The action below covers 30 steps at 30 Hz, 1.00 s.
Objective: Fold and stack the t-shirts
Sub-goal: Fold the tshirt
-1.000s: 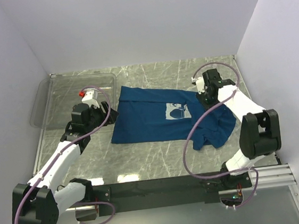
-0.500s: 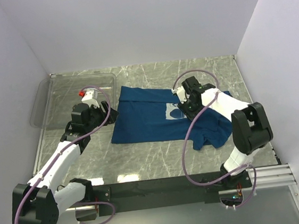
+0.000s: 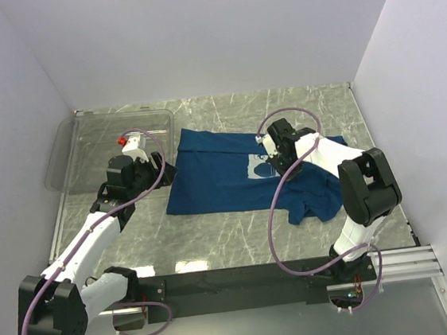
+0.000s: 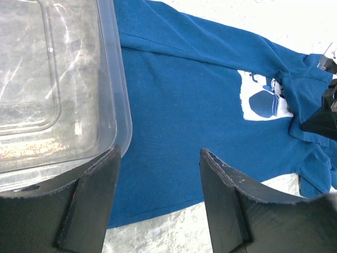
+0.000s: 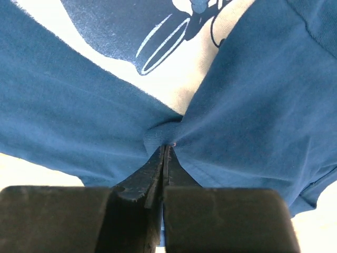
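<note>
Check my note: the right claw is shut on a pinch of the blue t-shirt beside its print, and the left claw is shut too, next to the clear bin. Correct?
Not quite. The left claw is open, not shut: the left wrist view shows its jaws apart, next to the clear bin. The right claw is indeed shut on a pinch of the t-shirt beside its print.

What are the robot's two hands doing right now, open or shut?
Left gripper: open, holding nothing.
Right gripper: shut, pinching a fold of the dark blue t-shirt.
</note>
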Motion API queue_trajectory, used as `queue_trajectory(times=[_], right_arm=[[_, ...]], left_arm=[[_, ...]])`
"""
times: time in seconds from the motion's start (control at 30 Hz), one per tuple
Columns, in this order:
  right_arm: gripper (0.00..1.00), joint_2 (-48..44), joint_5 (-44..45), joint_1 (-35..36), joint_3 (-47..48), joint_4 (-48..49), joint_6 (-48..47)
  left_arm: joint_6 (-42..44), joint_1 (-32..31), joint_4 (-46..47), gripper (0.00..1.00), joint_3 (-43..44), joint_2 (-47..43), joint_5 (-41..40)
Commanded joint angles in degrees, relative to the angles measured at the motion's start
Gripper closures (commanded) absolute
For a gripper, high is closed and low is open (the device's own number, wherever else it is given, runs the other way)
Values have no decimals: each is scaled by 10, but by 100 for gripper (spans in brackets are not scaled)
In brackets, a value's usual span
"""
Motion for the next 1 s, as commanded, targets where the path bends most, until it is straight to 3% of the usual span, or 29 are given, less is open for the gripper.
queue_trajectory(times=[0.0, 0.17, 0.27, 0.3, 0.37, 0.5, 0.63, 0.73, 0.87, 0.97], right_arm=[[100, -19, -13, -5, 14, 3, 0], [100, -80, -91, -41, 20, -7, -14], [100, -87, -91, -41, 12, -7, -8], [83, -80, -84, -40, 11, -11, -3], [61, -54, -82, -39, 8, -14, 10], [55, -28, -32, -28, -6, 14, 33], [56, 11, -2, -22, 12, 19, 48], [62, 22, -3, -13, 20, 18, 50], [88, 6, -11, -10, 23, 9, 43], [100, -42, -31, -20, 19, 2, 23]], left_arm=[[2, 1, 13, 33, 6, -12, 9], [5, 2, 11, 33, 10, -11, 9], [5, 2, 13, 33, 11, -6, 12], [6, 2, 14, 33, 11, -5, 13], [5, 2, 17, 33, 11, -1, 16], [4, 2, 22, 33, 10, 0, 16], [1, 2, 23, 33, 4, -3, 17], [0, 1, 22, 33, -1, -10, 15], [1, 2, 13, 33, -4, -18, 9], [1, 1, 11, 33, -4, -23, 5]])
